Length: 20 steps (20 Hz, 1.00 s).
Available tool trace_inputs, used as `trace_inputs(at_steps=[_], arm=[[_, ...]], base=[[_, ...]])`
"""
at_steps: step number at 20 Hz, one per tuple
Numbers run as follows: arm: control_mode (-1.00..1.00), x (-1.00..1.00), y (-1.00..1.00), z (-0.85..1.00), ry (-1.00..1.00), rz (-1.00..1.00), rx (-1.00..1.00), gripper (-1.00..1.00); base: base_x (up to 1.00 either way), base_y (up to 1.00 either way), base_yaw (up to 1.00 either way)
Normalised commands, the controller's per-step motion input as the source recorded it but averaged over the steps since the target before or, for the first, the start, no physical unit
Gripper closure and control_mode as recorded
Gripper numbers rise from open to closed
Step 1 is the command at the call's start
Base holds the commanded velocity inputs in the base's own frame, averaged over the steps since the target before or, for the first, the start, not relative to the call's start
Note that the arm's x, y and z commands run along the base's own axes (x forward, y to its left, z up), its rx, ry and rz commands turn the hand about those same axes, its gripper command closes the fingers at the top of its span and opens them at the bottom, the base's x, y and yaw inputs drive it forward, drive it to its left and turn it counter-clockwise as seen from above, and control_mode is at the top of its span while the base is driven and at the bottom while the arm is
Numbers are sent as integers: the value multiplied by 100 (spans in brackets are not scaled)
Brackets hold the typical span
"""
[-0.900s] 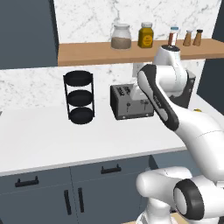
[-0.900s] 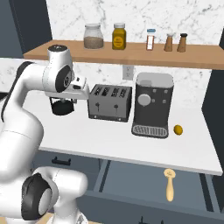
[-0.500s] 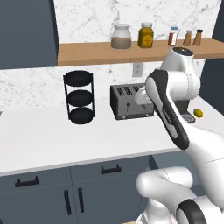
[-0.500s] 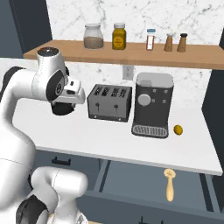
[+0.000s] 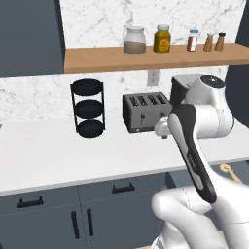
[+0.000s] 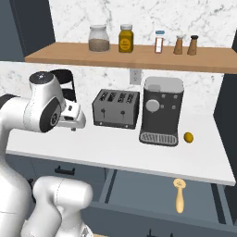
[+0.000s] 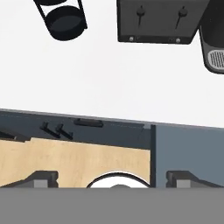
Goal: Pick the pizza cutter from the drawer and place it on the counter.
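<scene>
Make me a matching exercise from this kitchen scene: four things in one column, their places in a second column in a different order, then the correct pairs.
Things:
1. pizza cutter
2. toaster
3. lemon
4. glass jar

Places:
A. on the wooden shelf
B. in the open drawer
C. on the counter, right of the coffee machine
D. on the counter, left of the coffee machine

Pairs: 1-B, 2-D, 3-C, 4-A

jars 2 | shakers 2 (on shelf) | toaster 1 | pizza cutter 1
</scene>
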Motion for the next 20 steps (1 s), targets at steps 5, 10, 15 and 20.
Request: trace_inputs(at_steps=[5, 10, 15, 20], arm=[[-100, -2, 0, -46, 1, -1, -6, -100], [100, 0, 0, -13, 1, -1, -2, -100], [100, 0, 0, 0, 0, 0, 0, -100], [100, 0, 0, 0, 0, 0, 0, -100]], base=[[0, 0, 0], [0, 29, -19], [1, 75, -75], [14, 47, -84]])
